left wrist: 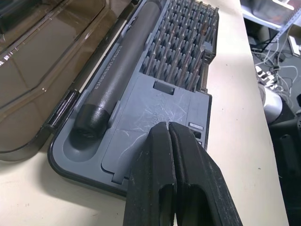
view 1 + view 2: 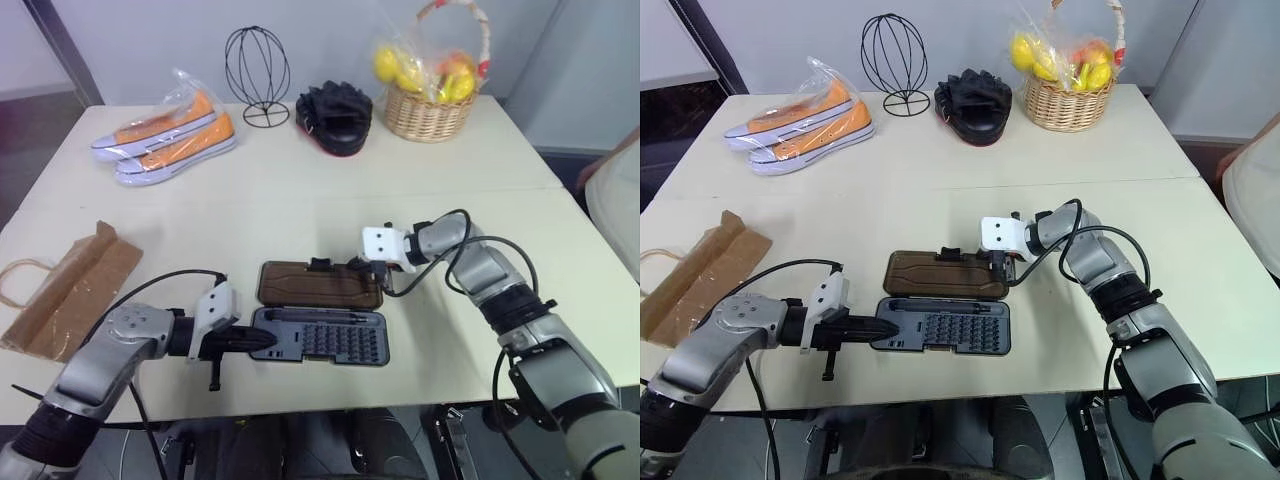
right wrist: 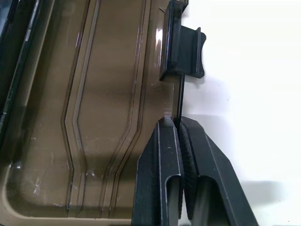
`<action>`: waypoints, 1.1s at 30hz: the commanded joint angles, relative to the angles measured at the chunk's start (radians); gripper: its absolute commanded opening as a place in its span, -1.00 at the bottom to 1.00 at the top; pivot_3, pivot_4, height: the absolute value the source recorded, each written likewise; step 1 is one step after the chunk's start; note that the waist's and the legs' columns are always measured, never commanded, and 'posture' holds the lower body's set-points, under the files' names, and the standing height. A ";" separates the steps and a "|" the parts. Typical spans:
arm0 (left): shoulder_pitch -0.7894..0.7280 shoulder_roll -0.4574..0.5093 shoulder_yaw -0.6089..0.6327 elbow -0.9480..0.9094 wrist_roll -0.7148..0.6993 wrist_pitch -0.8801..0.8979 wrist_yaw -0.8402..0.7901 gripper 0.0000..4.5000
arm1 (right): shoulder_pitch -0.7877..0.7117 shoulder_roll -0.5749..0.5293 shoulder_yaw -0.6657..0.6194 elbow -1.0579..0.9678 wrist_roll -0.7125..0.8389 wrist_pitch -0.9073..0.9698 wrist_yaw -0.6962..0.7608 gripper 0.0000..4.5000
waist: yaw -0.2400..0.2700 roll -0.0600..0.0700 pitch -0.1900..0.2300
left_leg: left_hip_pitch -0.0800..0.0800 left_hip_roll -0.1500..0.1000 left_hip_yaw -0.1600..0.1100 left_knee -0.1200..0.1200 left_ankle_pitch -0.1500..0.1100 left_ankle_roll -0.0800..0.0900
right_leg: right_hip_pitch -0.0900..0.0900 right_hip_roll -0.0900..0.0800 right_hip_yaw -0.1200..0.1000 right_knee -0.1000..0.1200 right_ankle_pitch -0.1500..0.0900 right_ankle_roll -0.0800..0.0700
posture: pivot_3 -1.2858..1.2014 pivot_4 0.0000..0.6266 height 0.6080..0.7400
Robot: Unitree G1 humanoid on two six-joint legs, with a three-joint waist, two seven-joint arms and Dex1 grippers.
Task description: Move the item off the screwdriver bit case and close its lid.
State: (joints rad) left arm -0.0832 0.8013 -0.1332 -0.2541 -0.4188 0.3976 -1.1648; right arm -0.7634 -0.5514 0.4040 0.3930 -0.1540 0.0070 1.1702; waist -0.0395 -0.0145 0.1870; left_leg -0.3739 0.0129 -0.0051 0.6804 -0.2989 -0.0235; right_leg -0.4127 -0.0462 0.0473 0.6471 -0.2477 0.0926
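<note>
Left eye view: one flat dark grey plastic screwdriver bit case (image 2: 320, 336) is seen open near the table's (image 2: 300, 195) front edge, with one smoky-brown translucent lid (image 2: 320, 284) laid flat. One flattened brown kraft paper bag (image 2: 70, 292) is placed at the left edge. The left gripper (image 2: 262, 341), fingers pressed together, is rested on the case's left end; the right gripper (image 3: 178, 127) is clamped on the lid's rim.

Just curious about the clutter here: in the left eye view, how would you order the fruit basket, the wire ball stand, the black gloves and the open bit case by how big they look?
Largest to smallest:
1. bit case, nearest the camera
2. fruit basket
3. wire ball stand and black gloves: too alike to rank
</note>
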 commanded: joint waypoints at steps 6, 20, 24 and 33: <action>0.012 0.006 -0.011 0.014 0.020 0.010 -0.001 -0.97 | 0.018 -0.007 -0.008 -0.036 -0.007 0.036 -0.004 -1.00 | -0.002 0.000 0.000 | 0.000 0.000 0.000 0.000 0.000 0.000 | 0.000 0.000 0.000 0.000 0.000 0.000 | 0.03 -0.52 1.00; 0.040 0.010 -0.010 -0.010 0.011 0.029 0.011 -0.97 | 0.152 -0.093 -0.094 -0.462 -0.089 0.125 -0.185 -1.00 | -0.001 0.000 0.000 | 0.000 0.000 0.000 -0.001 0.000 0.000 | -0.001 0.000 0.000 -0.001 0.000 0.000 | 0.03 -0.52 1.00; 0.043 0.007 -0.003 -0.028 -0.006 0.053 0.022 -0.97 | 0.234 -0.115 -0.106 -0.588 -0.120 0.141 -0.233 -1.00 | 0.000 0.000 0.000 | -0.001 0.000 0.000 -0.001 0.000 0.000 | -0.001 0.000 0.000 -0.002 0.000 0.000 | 0.03 -0.52 1.00; 0.024 0.012 0.054 -0.094 -0.101 0.161 0.043 -0.74 | 0.294 -0.135 -0.119 -0.694 -0.119 0.159 -0.257 -1.00 | -0.002 -0.001 0.001 | -0.002 0.000 0.001 -0.001 0.000 0.000 | -0.002 0.000 0.000 -0.002 -0.001 0.001 | 0.03 -0.52 1.00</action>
State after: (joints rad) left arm -0.0573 0.8021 -0.1031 -0.3195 -0.4947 0.5383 -1.1223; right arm -0.4601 -0.6770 0.3099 -0.2690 -0.2714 0.1752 0.9223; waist -0.0410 -0.0150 0.1876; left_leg -0.3758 0.0134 -0.0046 0.6793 -0.2993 -0.0231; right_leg -0.4148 -0.0460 0.0474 0.6452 -0.2487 0.0934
